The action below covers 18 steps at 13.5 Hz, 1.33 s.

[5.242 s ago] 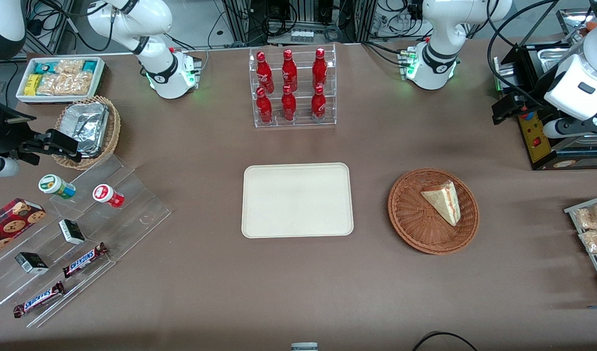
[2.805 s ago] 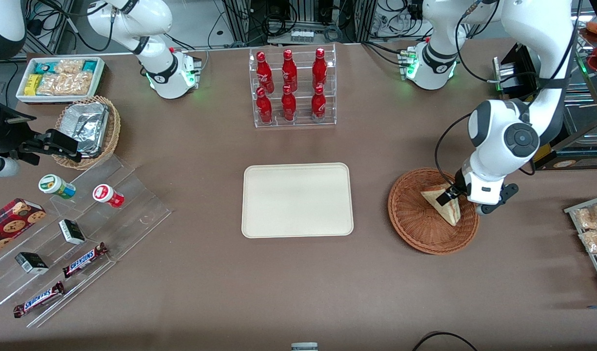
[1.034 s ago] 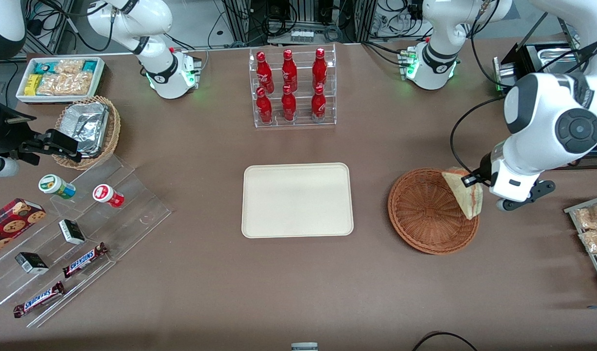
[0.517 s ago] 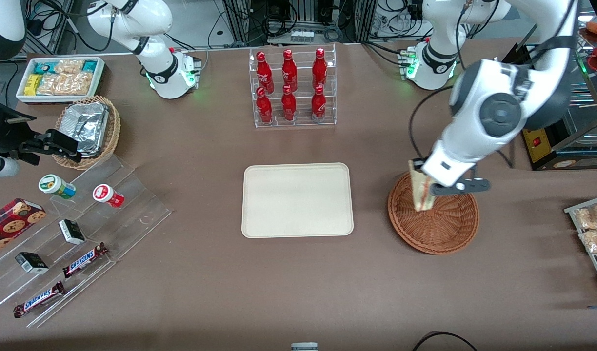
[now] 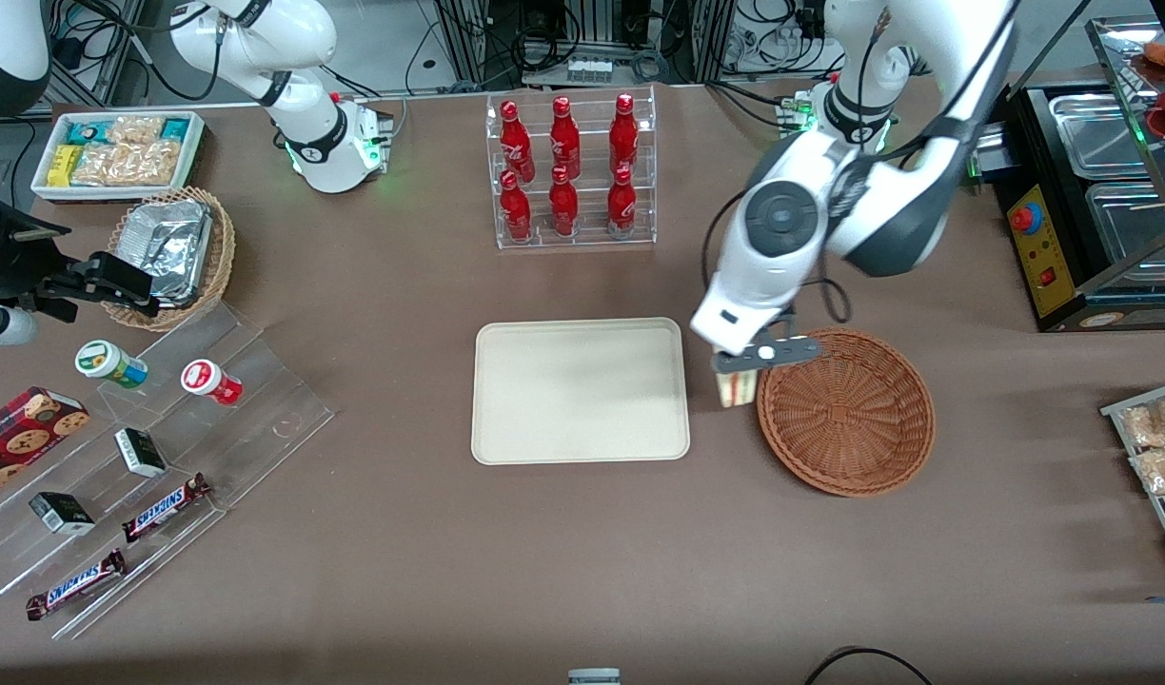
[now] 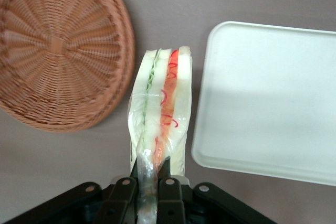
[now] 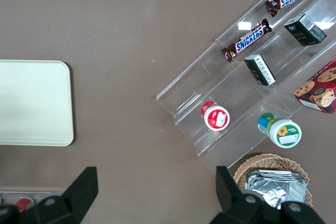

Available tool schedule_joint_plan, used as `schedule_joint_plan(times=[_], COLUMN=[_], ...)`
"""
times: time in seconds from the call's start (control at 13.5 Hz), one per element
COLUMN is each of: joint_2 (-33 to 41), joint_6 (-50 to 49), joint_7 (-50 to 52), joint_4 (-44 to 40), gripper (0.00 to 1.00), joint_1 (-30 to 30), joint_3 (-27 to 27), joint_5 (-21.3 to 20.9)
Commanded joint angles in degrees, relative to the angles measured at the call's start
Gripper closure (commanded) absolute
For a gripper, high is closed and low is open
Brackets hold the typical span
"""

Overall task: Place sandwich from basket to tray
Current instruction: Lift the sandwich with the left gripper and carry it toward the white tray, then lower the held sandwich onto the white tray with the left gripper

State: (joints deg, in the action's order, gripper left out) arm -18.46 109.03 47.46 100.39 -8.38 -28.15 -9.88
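My left gripper (image 5: 738, 366) (image 6: 149, 174) is shut on the wrapped sandwich (image 5: 738, 386) (image 6: 160, 108), a pale bread wedge with green and red-orange stripes. It hangs above the bare table, in the gap between the reddish-brown wicker basket (image 5: 845, 411) (image 6: 58, 45) and the cream tray (image 5: 581, 390) (image 6: 273, 98). The basket holds nothing. Nothing lies on the tray. The fingers (image 6: 169, 195) pinch the wedge's narrow end through its clear wrap.
An acrylic rack of red bottles (image 5: 570, 169) stands farther from the front camera than the tray. Toward the parked arm's end are a stepped acrylic stand with snack bars and cups (image 5: 135, 457), a tan basket of foil containers (image 5: 170, 252) and a white snack box (image 5: 116, 152).
The gripper lifted the sandwich out of the basket and carried it sideways toward the tray; it now hangs past the basket's rim, beside the tray's edge.
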Motion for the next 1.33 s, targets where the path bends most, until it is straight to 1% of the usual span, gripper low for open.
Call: schedule_joint_plan(times=[0.0,0.22,0.52,0.59,0.81,0.89,0.96,1.26], joint_2=[-5.3,-10.3,-13.7,-14.8,-19.1,-20.4,-21.4,-22.7], joint_6=[1.4,2.3,7.1,7.5,11.5,11.8,11.8,11.8], joint_7=[4.8,6.9,7.1,8.2,13.2,14.2,14.8,14.1], joint_4=[-4.8,-8.2,-8.6,-8.9,-9.0,-9.2,-10.4,-11.8], gripper=[1.00,1.00,1.00,1.00,1.00,1.00,1.00,1.00], joint_1=[-3.6,-7.2,-9.5,-9.5,-10.4,-10.5,-11.2,-12.1], joint_3=[-0.5,-0.3,-0.2,-0.2,-0.3,-0.6,-0.6,-0.7], joint_5=[-2.5,-2.8,-3.4,-5.1,-12.3,-13.9,-15.0,-15.1])
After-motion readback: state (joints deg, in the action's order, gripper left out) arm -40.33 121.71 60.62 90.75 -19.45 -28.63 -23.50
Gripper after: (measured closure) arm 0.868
